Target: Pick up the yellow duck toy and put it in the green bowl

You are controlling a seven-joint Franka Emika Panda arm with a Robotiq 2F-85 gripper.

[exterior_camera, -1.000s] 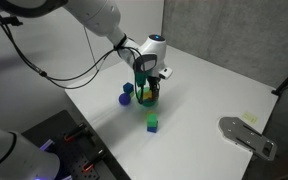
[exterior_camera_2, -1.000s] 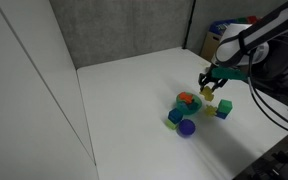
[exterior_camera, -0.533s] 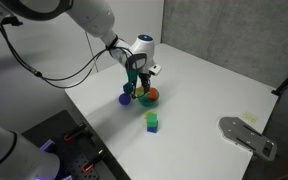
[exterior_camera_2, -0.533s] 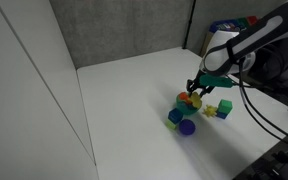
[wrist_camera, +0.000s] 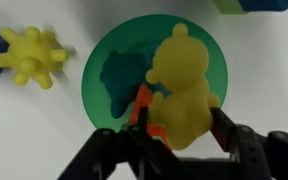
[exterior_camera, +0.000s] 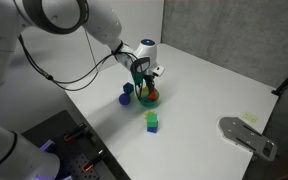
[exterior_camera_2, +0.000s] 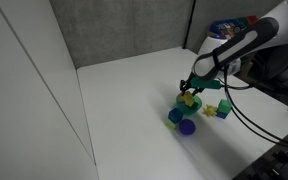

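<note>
We count one yellow duck toy, pinched between the two dark fingers of the gripper. It hangs directly under the tool, over the one green bowl, which has a dark teal toy inside it. An orange bit shows just beside the duck, at the bowl's edge nearest the fingers; we cannot tell what it is. One spiky yellow toy lies off to the gripper's side, clear of the bowl. In an exterior view, one blue-purple block sits just beside the tool and one green block a little further out. Surface: white table, with one flat grey plate well away from the gripper. Room: grey panel wall behind the table.
</note>
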